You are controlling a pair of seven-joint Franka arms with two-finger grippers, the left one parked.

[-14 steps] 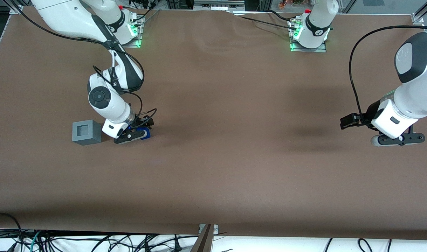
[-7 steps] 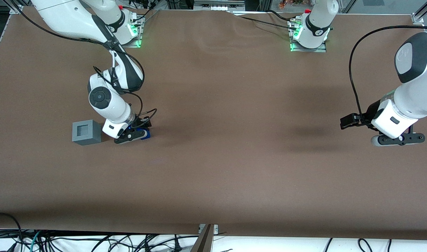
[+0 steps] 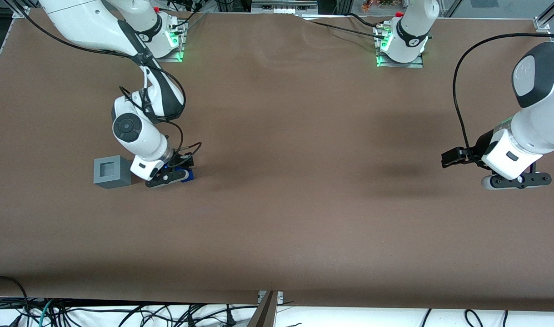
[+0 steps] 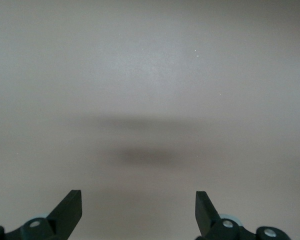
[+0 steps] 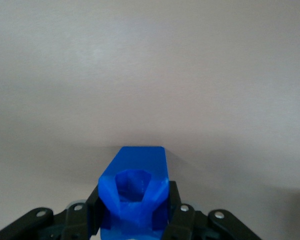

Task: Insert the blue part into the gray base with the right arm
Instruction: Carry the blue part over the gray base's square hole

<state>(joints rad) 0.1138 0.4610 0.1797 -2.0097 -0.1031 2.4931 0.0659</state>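
The blue part [image 5: 134, 192] is clamped between the fingers [image 5: 179, 215] of the gripper [image 3: 167, 176] — jaws narrow, pressed on both flanks, per the right wrist view. In the front view the part [image 3: 188, 175] is seen low over the brown table [image 3: 304, 181], just beside the gray base [image 3: 112, 171] and toward the parked arm's end from it, about as near the camera. The base's square recess faces up, nothing in it.

Step judged: lift & carry to the base; insertion not yet done. To be done well, the part should be raised clear of the base's top edge before any sideways travel — otherwise the cube may be nudged. Part should be squared w/ the recess walls, centred above, then lowered slowly; grip kept firm until seated.
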